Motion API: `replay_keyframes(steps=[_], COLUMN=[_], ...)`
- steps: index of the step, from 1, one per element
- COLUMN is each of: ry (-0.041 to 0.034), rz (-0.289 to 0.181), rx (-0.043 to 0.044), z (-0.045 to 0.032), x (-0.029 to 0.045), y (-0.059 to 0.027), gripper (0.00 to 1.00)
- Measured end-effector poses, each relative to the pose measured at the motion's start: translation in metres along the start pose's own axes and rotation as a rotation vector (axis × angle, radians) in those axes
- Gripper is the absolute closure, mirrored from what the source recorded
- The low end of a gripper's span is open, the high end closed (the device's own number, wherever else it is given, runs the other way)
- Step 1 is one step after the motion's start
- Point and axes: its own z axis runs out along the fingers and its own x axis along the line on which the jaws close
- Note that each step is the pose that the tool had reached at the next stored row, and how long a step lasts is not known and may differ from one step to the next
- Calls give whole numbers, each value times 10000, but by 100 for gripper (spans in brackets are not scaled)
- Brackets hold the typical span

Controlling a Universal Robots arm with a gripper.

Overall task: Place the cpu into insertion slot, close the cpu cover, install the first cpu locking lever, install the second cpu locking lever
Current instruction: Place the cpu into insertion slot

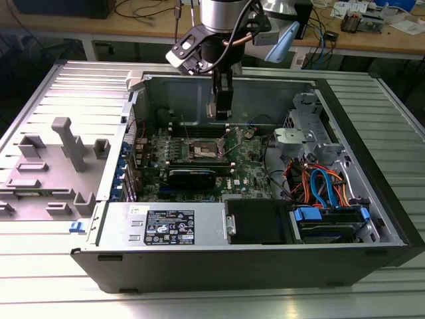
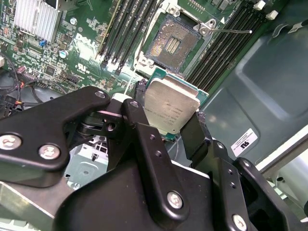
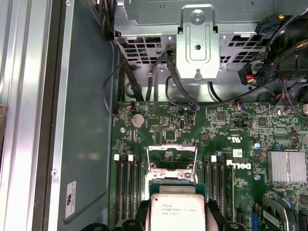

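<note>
My gripper [image 2: 168,114] is shut on the cpu [image 2: 171,103], a flat square chip with a silver-grey top, pinched by its edges between the two black fingers [image 2: 136,113]. In the exterior view the gripper [image 1: 221,111] hangs inside the open computer case, a little above the motherboard. The insertion slot [image 2: 171,44] lies uncovered just beyond the chip, its dark contact field showing, and sits mid-board in the exterior view [image 1: 204,151]. The cpu cover [image 3: 172,153], a thin silvery frame, stands tilted up behind the cpu [image 3: 177,211]. A thin wire locking lever [image 2: 232,31] sticks out beside the slot.
Long black memory slots [image 3: 126,185] flank the socket on both sides. A finned heat sink [image 3: 287,167] and a round coin battery [image 3: 138,120] sit on the green board. A metal drive cage [image 3: 197,33] with cables, the power supply [image 1: 166,226] and the case walls hem in the space.
</note>
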Motion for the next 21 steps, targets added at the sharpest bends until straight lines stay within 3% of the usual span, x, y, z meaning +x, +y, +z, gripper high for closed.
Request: replay_keyframes(steps=[17, 21], ry=[-2, -32], rz=[20, 537], rx=[0, -10], z=[23, 32], x=[-8, -8], y=[-1, -1], gripper=[46, 46])
